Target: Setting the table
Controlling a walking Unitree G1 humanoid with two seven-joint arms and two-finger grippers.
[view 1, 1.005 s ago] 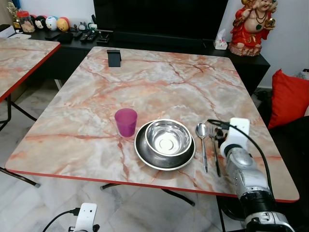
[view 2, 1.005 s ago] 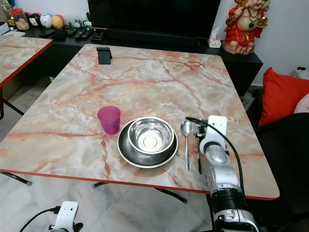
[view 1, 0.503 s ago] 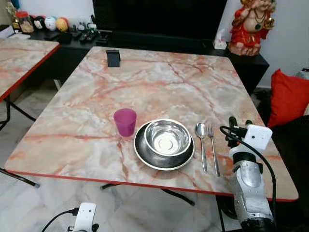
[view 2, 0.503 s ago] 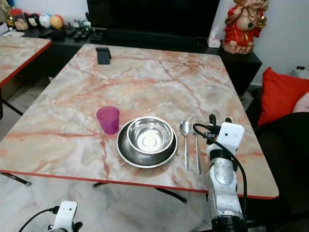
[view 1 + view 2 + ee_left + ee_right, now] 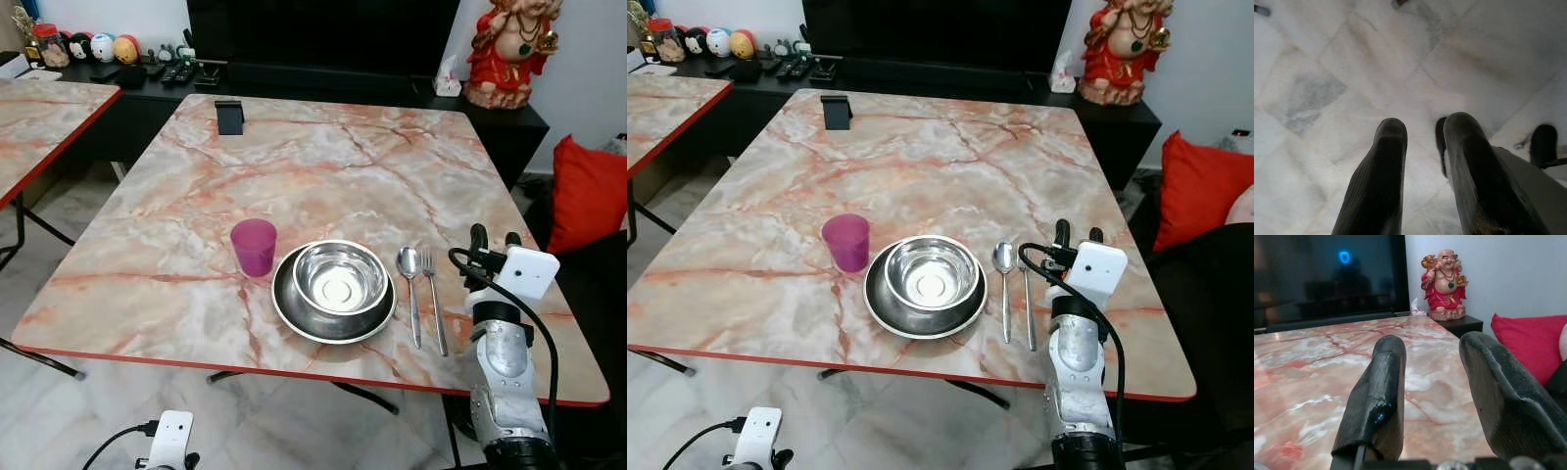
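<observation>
The setting looks complete, purple plastic cup (image 5: 255, 246), nested steel bowls (image 5: 335, 289), steel spoon (image 5: 409, 290) and fork (image 5: 432, 297) laid, while the right gripper (image 5: 493, 236) is held empty, fingers apart.

A red figurine (image 5: 505, 51) and red cushion (image 5: 588, 194) sit beyond the marble table (image 5: 294, 166)

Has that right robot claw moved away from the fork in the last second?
Yes. The right gripper has drawn back to the robot's right of the fork, now open and empty over bare table.
</observation>
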